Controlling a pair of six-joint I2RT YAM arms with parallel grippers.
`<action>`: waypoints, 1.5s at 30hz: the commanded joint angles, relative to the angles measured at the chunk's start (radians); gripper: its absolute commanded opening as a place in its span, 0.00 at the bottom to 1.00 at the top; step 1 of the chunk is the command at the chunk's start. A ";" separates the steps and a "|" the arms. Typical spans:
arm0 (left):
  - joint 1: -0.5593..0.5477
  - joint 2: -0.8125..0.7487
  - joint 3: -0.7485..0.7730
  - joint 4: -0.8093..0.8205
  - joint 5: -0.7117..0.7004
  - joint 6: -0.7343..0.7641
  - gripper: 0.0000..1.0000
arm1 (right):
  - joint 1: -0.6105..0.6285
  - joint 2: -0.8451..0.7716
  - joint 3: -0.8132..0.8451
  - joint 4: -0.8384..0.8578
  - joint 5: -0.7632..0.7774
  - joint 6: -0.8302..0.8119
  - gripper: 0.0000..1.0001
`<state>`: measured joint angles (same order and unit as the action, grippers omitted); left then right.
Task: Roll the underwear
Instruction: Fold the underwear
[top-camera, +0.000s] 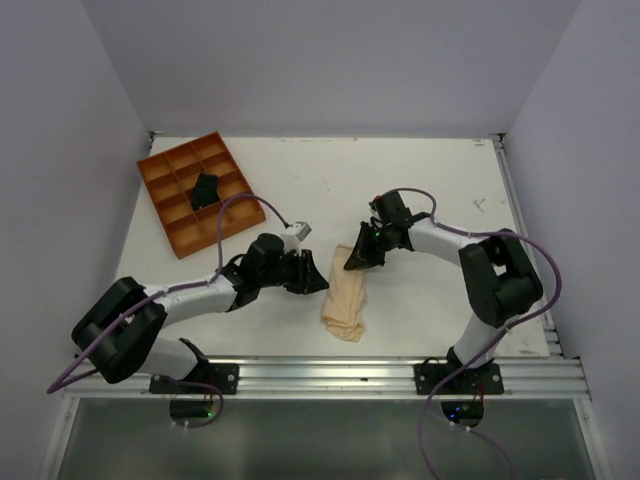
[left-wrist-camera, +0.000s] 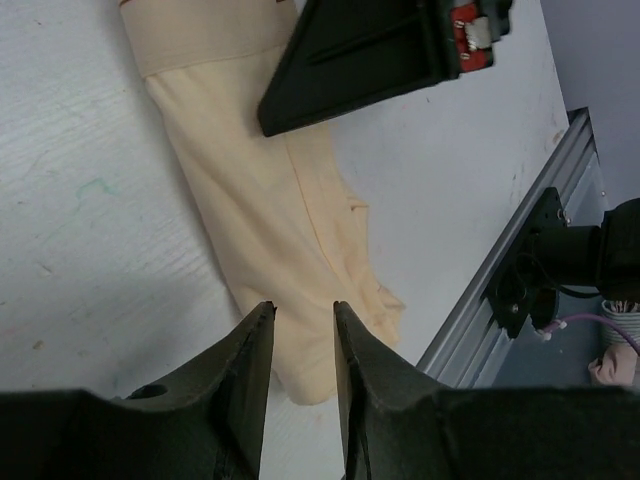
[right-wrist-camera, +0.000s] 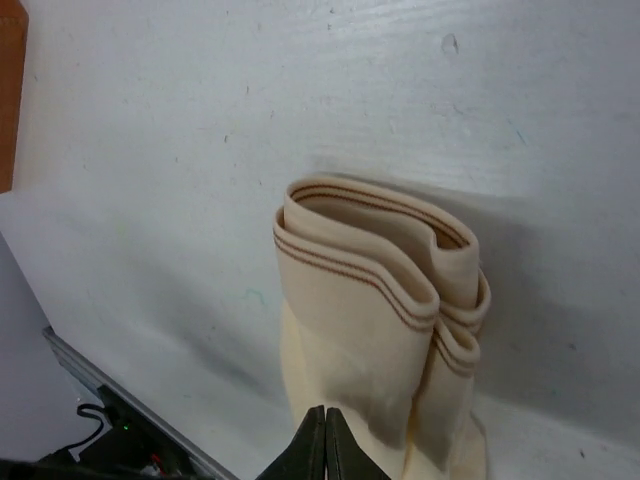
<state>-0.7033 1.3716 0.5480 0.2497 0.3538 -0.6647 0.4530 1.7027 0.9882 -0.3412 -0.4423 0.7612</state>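
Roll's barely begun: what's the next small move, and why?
Probably draw the shut right gripper toward the left gripper, curling the raised waistband over. The rest of the underwear lies flat and unrolled, and the left jaws stand open close by.

White table (top-camera: 430, 175), pale beige underwear (top-camera: 346, 300) lying as a long folded strip near its front middle, orange divided tray (top-camera: 172, 168) at far left, well apart.

Peach underwear (top-camera: 346, 300) with brown stripes, orange tray (top-camera: 160, 176).
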 joint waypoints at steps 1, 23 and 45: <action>-0.039 0.023 -0.019 0.164 -0.021 -0.033 0.33 | -0.025 0.079 0.043 0.096 -0.098 -0.053 0.00; -0.274 0.005 -0.169 0.159 -0.200 -0.066 0.25 | -0.073 0.163 0.088 0.111 -0.173 -0.163 0.00; 0.034 -0.174 0.207 -0.356 -0.305 0.093 0.29 | 0.190 -0.006 -0.413 0.688 -0.335 0.168 0.00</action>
<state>-0.6834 1.1831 0.7013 -0.0875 0.0414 -0.6197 0.6468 1.6787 0.6113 0.1287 -0.7395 0.8589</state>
